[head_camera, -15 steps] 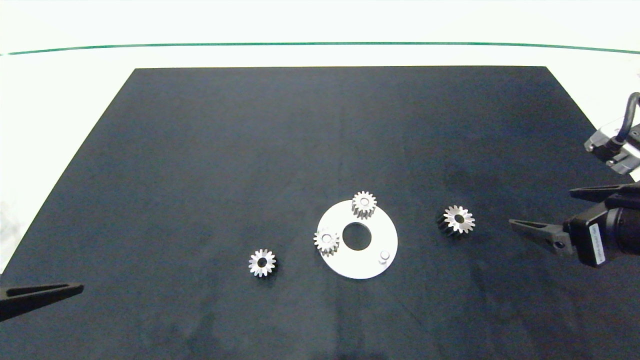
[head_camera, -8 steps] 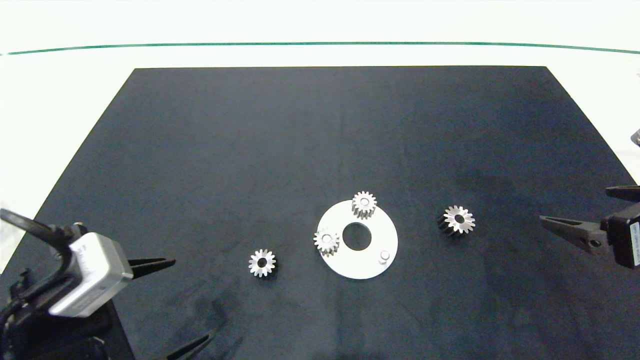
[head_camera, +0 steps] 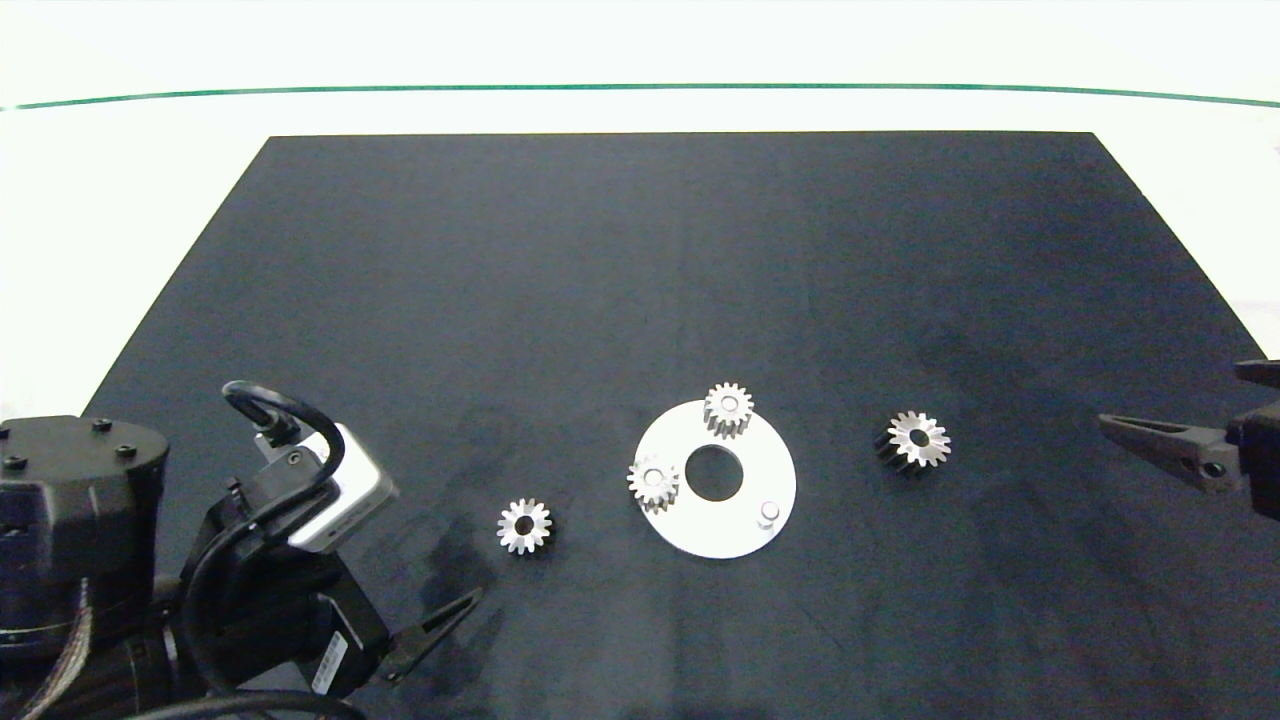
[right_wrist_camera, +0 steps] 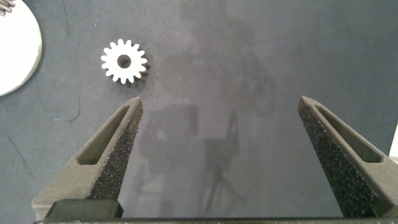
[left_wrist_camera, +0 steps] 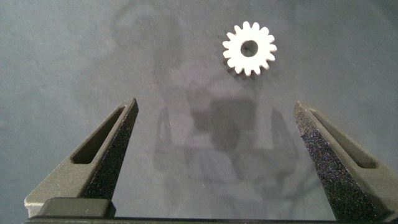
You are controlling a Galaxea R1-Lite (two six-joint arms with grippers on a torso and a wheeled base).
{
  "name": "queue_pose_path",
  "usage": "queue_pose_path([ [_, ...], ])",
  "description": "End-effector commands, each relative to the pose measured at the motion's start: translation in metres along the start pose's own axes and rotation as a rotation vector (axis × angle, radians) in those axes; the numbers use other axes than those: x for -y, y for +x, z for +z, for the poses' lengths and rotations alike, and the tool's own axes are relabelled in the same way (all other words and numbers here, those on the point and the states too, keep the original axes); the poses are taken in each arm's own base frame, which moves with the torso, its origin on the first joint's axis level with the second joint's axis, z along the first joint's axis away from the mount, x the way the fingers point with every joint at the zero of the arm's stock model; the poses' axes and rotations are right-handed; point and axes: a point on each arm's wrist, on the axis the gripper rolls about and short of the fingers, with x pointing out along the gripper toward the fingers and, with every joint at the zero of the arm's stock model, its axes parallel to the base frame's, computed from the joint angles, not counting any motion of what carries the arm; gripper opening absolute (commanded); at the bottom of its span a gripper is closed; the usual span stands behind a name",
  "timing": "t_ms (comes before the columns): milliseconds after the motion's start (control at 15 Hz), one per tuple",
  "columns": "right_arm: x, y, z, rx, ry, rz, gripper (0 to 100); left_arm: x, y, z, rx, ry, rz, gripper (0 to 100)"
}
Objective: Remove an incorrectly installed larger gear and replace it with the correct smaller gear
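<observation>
left gripper (left_wrist_camera: pixel 214 155) low over the dark mat (head_camera: pixel 640 250) near its front-left corner, jaws spread wide, nothing between them. smaller gear (left_wrist_camera: pixel 249 49) flat on the mat just beyond the fingertips, nearer the one finger than the other, not touching either; bare mat all round it and in the whole gap between the jaws. in the head view the same smaller gear (head_camera: pixel 524 525) well apart from the white disc (head_camera: pixel 735 530), open mat between.

on that disc, two small silver gears (head_camera: pixel 728 408) seated on pegs, plus one bare peg (head_camera: pixel 768 512) near the rim and a round centre hole.

right gripper (right_wrist_camera: pixel 217 155) at the mat's right edge, jaws also wide and empty. larger gear (right_wrist_camera: pixel 124 61) flat on the mat beyond one fingertip, outside the line of the gap, clear of both fingers; disc edge just showing farther on. larger gear (head_camera: pixel 915 440) apart from the disc, free mat around it.
</observation>
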Motion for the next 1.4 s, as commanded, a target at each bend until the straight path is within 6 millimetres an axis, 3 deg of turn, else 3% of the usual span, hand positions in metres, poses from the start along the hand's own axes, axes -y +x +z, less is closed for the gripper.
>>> queue_pose_path([
  [67,0.0,0.0,0.0,0.0,0.0,-0.001,100,0.004,0.011,0.005,-0.02,0.012,-0.006,100],
  [800,0.0,-0.001,-0.003,-0.004,0.013,0.0,100,0.023,0.044,0.019,-0.036,0.027,-0.039,100],
  [1400,-0.001,-0.004,-0.008,-0.011,0.015,0.003,100,0.025,0.054,0.021,-0.057,0.032,-0.024,100],
])
